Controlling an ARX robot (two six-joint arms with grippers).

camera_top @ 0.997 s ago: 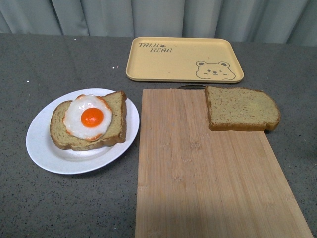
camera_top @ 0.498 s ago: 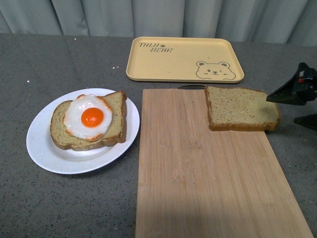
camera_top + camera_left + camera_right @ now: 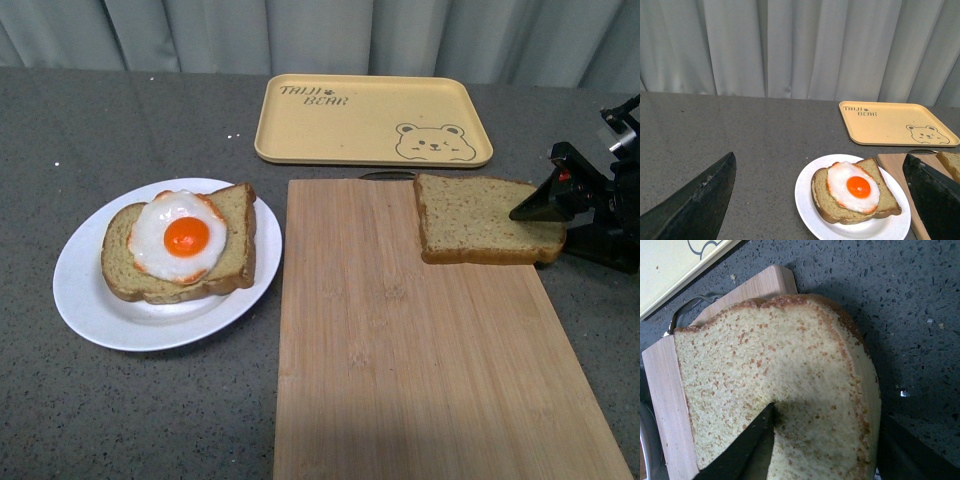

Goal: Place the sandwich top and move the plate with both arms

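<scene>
Grey speckled bench (image 3: pixel 120 120), pale curtain (image 3: pixel 300 30) behind. Status: nothing placed yet. Sandwich top (image 3: pixel 470 220) lies flat on the far right corner of the wooden cutting board (image 3: pixel 400 350), right end overhanging the board edge. Right gripper (image 3: pixel 545 225) is at that end, jaws spread: one finger over the crumb, the other lower and further right. Looks like no pinch yet. White plate (image 3: pixel 80 300) sits left of the board, carrying the egg slice (image 3: pixel 225 260) with fried egg (image 3: pixel 185 237). Left gripper (image 3: pixel 818 156) shows only in its wrist view, jaws wide apart, plate ahead and untouched. Yellow bear tray (image 3: pixel 340 130) far centre. Remaining: grasp, lift, carry left, set on egg, then two-arm plate move.
</scene>
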